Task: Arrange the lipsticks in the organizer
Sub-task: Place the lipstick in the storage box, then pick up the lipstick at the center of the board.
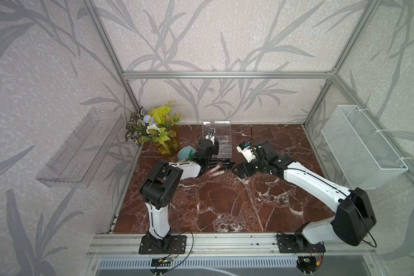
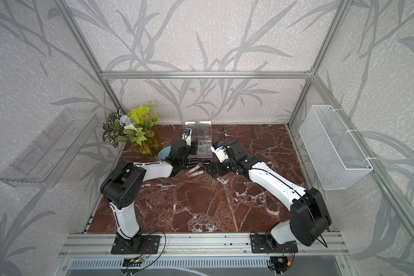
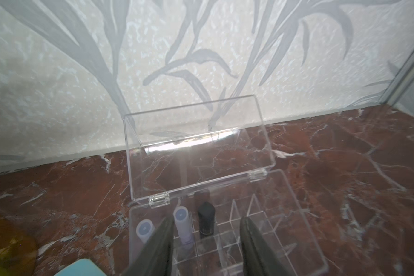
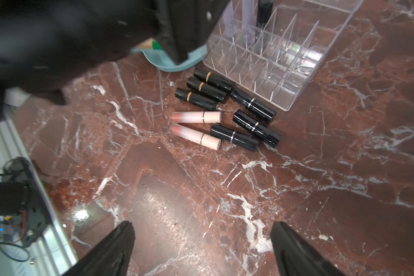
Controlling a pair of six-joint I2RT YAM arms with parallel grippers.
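Left gripper hangs half-open, empty, over the organizer near the bench's back edge; right gripper gapes wide near lipsticks.

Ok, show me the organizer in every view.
Top view: organizer at the back centre, lid raised.
Top view: same spot.
Left wrist: directly below the left claw.
Right wrist: behind the lying lipsticks.
Shared landmark: teal bowl beside it.

6 black lipsticks gleamed, 3 gold-banded, 3 silver-banded; 2 pink lipsticks looked pale; the marble tabletop was red-brown, white-veined.
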